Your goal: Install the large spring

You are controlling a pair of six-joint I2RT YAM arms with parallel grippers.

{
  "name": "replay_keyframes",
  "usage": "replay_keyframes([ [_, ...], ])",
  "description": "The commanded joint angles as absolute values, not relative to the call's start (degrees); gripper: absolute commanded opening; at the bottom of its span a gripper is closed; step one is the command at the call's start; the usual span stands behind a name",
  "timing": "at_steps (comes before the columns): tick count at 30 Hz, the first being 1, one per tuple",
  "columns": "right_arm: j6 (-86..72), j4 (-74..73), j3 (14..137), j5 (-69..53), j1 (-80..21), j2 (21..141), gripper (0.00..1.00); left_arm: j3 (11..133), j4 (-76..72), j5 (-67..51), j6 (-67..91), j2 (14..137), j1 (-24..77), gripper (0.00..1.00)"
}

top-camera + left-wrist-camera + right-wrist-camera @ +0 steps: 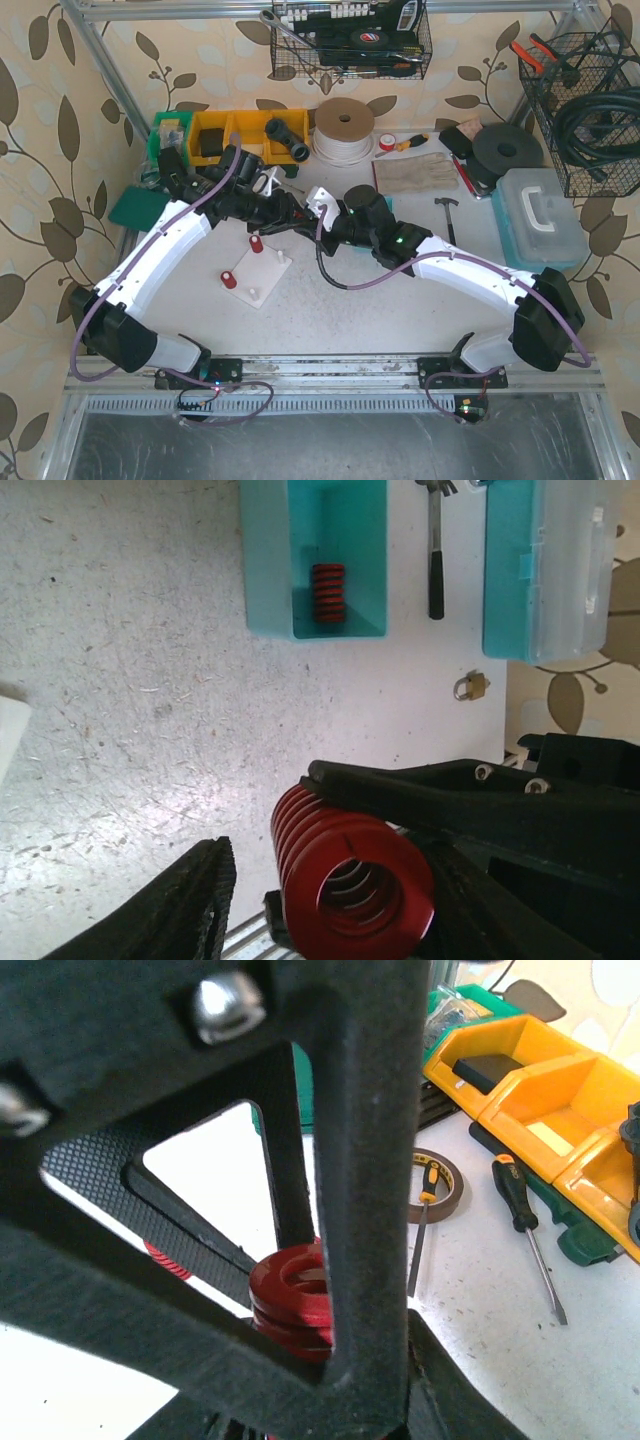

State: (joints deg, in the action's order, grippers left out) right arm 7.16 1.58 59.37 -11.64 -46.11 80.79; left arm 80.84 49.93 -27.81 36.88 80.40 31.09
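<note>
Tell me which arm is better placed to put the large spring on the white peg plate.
Left, probably. The large spring sits between the left fingers, one not yet touching it, and the white peg plate lies on that arm's side. The right fingers holding it would only need to release.

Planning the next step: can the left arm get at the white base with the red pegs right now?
Probably yes: the white base lies on open table close by the left gripper, nothing between them, though its open jaws straddle the large spring.
</note>
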Motion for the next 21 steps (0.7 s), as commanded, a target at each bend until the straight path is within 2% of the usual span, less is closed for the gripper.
replay_keyframes([
  [1,8.14,5.36,59.68,-13.6,-46.37,80.5,0.0,82.09,47.63,-30.41,38.6,80.51,30.9,0.52],
  [10,9.21,4.86,59.51,-15.38,-46.35,81.07,0.0,82.27,46.94,-32.58,40.72,80.86,30.57,0.41],
  [18,10.01,4.23,59.4,-16.74,-46.4,81.64,0.0,81.61,47.65,-32.49,40.96,81.1,30.51,0.17],
  [19,9.95,3.98,59.39,-16.74,-46.33,81.69,0.01,81.46,47.9,-32.3,40.96,81.12,30.47,0.14],
  [21,10.02,3.41,59.34,-16.7,-46.32,81.89,0.1,81.22,48.38,-31.77,40.9,80.99,30.49,0.1],
])
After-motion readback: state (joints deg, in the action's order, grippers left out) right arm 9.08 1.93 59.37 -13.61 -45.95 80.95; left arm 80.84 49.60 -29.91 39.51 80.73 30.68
